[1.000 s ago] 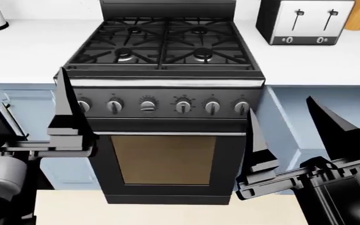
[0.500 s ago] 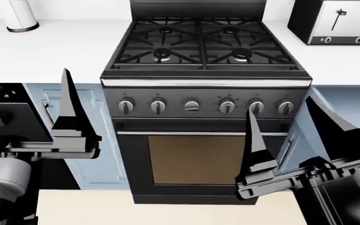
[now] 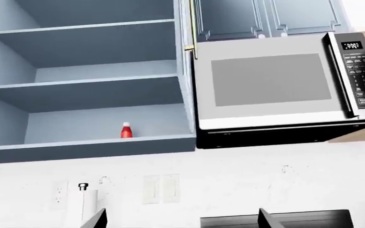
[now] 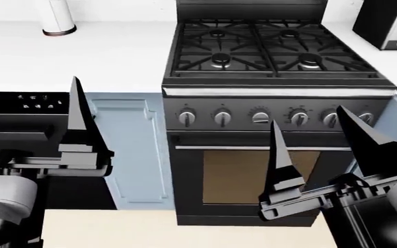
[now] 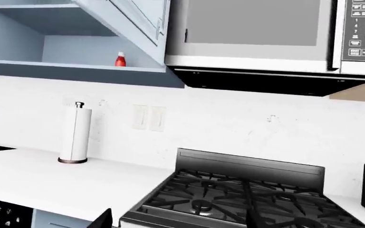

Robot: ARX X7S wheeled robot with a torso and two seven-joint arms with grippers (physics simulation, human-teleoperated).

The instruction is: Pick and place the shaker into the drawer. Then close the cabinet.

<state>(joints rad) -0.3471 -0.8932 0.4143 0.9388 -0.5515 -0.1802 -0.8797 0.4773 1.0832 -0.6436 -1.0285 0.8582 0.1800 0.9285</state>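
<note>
A: Since the earlier frames the view has slid left; the stove (image 4: 274,77) now sits right of centre, the toaster (image 4: 392,23) is almost off the right edge, and the paper towel roll (image 4: 59,18) has come in at upper left.

B: Left to right?

A: Left gripper (image 4: 29,119) low at left, fingers spread apart, nothing between them. Pale blue cabinet door (image 4: 133,150) next, then the stove. Right gripper (image 4: 316,150) in front of the oven, fingers also apart, empty.

B: Shaker?

A: I see it in both wrist views: red shaker (image 3: 126,130) upright on the lowest shelf (image 3: 87,147) of the open upper cabinet, left of the microwave (image 3: 277,88). Drawer not identifiable.
</note>
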